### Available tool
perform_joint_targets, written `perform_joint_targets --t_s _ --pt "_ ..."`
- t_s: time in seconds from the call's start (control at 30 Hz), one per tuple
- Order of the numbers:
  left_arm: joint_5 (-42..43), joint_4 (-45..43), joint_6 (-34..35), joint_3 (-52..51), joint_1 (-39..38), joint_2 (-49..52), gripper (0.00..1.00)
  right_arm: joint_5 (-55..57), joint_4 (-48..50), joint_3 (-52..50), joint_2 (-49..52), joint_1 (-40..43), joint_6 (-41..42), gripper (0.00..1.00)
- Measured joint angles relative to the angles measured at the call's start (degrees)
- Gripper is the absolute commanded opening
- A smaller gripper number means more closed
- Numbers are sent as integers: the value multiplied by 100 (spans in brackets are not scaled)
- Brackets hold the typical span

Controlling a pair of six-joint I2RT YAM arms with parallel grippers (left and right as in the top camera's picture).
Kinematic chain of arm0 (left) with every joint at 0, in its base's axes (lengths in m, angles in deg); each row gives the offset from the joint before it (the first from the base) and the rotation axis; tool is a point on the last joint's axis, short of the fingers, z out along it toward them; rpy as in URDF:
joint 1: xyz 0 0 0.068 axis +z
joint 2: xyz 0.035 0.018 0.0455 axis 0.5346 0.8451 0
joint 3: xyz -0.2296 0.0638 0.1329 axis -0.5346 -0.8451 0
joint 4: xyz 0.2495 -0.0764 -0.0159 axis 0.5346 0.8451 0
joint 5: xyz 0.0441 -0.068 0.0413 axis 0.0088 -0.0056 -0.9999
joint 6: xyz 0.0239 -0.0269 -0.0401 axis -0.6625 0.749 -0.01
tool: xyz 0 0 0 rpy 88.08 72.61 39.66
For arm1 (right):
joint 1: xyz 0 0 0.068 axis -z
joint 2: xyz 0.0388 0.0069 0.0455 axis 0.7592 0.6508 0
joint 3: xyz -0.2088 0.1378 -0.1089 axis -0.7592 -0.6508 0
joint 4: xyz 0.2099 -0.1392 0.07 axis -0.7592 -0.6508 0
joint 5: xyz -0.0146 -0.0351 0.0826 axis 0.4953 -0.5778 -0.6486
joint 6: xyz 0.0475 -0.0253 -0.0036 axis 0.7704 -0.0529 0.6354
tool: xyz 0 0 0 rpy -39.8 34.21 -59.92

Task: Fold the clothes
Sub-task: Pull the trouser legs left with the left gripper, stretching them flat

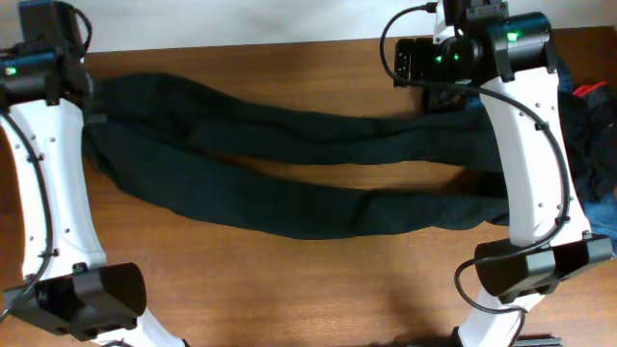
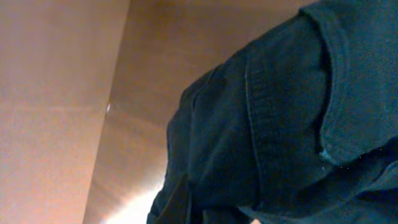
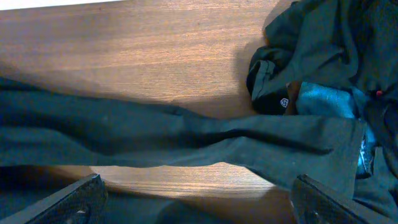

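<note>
Long black trousers [image 1: 289,207] lie across the wooden table, waist at the left and both legs running right. My left gripper [image 1: 89,96] sits at the waist end. Its wrist view is filled by the dark waistband and pocket seam [image 2: 273,112]; the fingers are hidden and the fabric bunches where they close, so it is shut on the trousers. Above the upper leg's right end my right gripper [image 1: 410,60] hangs open, its fingers [image 3: 81,199] wide apart over the leg [image 3: 186,134] and bare wood, holding nothing.
A pile of other clothes [image 1: 593,135] lies at the right edge, dark fabric with a blue piece [image 3: 323,99] and a bit of red [image 1: 593,92]. The table's [image 1: 289,289] far edge runs close behind the trousers. Both arm bases stand at the front corners.
</note>
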Motion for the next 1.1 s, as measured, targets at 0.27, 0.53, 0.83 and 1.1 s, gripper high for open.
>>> perform_joint_targets --t_s 0.27,0.53,0.83,1.1 --pt "9 201 166 0 389 0 0 -157 0 -2 0 0 -254 99" --pt "0 -260 94 0 1062 0 0 -240 92 0 0 0 -334 99" --pt "409 -302 11 0 1355 0 84 -415 107 0 0 0 -352 99" --pt "957 -299 9 0 1349 0 92 -433 83 0 0 0 -352 99"
